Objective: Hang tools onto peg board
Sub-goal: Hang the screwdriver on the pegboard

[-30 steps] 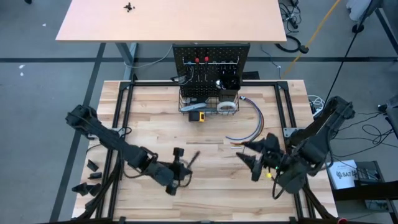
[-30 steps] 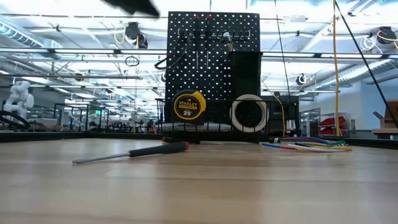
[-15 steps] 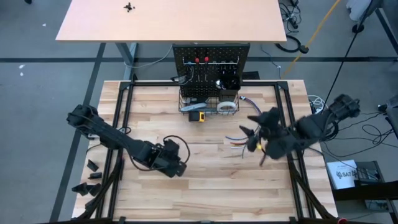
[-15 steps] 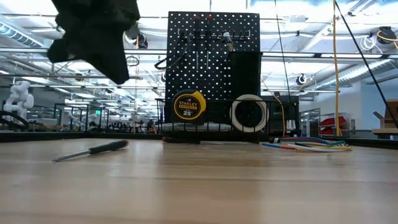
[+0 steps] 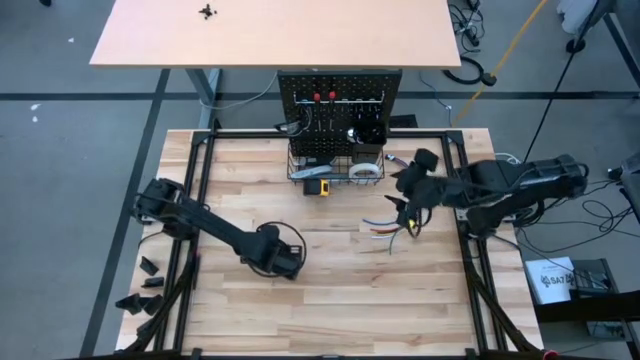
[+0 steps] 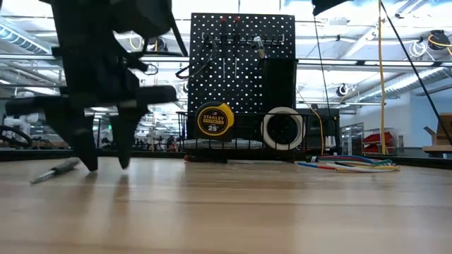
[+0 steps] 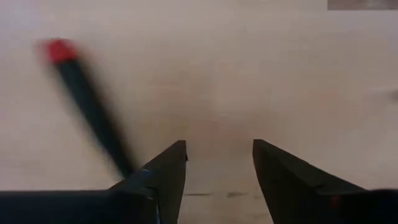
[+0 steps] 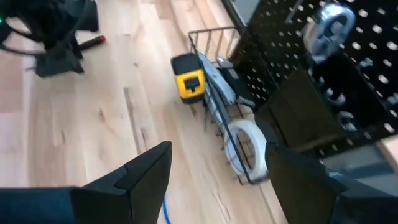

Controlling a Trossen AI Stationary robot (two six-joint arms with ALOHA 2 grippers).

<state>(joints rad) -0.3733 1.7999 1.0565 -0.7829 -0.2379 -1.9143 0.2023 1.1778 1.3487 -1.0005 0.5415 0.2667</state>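
A red-and-black screwdriver (image 7: 87,106) lies flat on the wooden table. It also shows in the low view (image 6: 53,171). My left gripper (image 7: 217,165) is open and points down at the table (image 6: 106,161), with the screwdriver along the outer side of one finger. In the high view the left gripper (image 5: 283,262) hides the screwdriver. My right gripper (image 5: 402,203) is open and empty, in the air in front of the peg board (image 5: 340,95). The peg board's wire basket (image 8: 214,106) holds a yellow tape measure (image 8: 189,81) and a white tape roll (image 8: 245,146). My left gripper stands beside the screwdriver's black handle (image 7: 121,155), which runs up to the outer side of one finger (image 7: 165,177). I cannot tell whether that finger touches it. Nothing lies between the two fingers.
A bundle of curved coloured wires (image 5: 412,190) lies on the table under my right gripper and shows in the low view (image 6: 346,166). Tools hang on the peg board's hooks (image 6: 240,49). A peach-coloured tabletop (image 5: 270,30) stands behind the board.
My left gripper has turned to point down and has come down to the table by the screwdriver. The screwdriver has slid along the table toward the left edge. My right gripper has swung from the near right toward the far edge and the peg board.
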